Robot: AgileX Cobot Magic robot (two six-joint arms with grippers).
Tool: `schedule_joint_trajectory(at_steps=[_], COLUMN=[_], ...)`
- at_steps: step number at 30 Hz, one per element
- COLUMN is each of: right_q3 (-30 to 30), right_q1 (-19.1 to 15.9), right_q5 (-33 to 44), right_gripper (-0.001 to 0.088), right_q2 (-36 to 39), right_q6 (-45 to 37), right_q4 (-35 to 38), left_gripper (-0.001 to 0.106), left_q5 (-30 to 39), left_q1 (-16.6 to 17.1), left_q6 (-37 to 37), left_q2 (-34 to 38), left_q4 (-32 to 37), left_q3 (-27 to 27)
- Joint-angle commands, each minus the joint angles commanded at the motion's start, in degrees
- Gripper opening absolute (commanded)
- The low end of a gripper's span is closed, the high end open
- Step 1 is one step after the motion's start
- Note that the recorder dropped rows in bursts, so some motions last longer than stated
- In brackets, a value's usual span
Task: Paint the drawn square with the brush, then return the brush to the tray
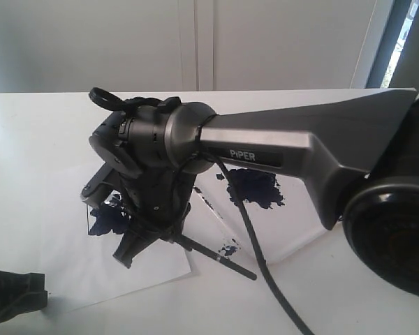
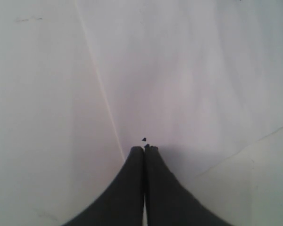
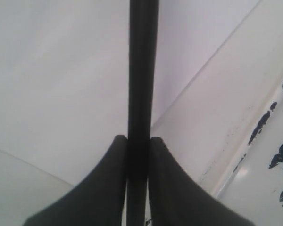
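My right gripper [image 1: 129, 252] reaches across to the left and points down over the white paper, shut on the brush [image 1: 220, 258]. The black handle sticks out to the right and toward the front, and the bristles are hidden under the gripper. In the right wrist view the handle [image 3: 142, 70] runs straight out between the closed fingers [image 3: 138, 139]. The drawn square [image 1: 106, 222], smeared with dark blue paint, lies just left of the gripper. The tray [image 1: 297, 227] with its blue blotch [image 1: 255, 187] sits to the right. My left gripper [image 2: 145, 148] is shut on nothing over a white surface.
The paper sheet [image 1: 70, 272] covers the left part of the white table. The tray's paint-flecked rim [image 3: 240, 162] lies close beside the right gripper. A dark part of the left arm [image 1: 14, 294] rests at the near left corner. A black cable [image 1: 262, 262] hangs from the right arm.
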Motion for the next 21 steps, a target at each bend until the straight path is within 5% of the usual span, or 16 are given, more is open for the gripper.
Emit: schedule_joint_trajectory(at_steps=[21], right_q3=[-5.8], right_q1=[1.4], right_q5=[5.3], right_gripper=[0.0], right_q2=[3.9], right_q6=[-0.2], right_q4=[-0.2], left_gripper=[0.0], left_q5=[-0.2], left_q1=[0.0], left_q6=[0.0], left_q2=[0.0], left_q4=[0.2], left_q3=[0.0])
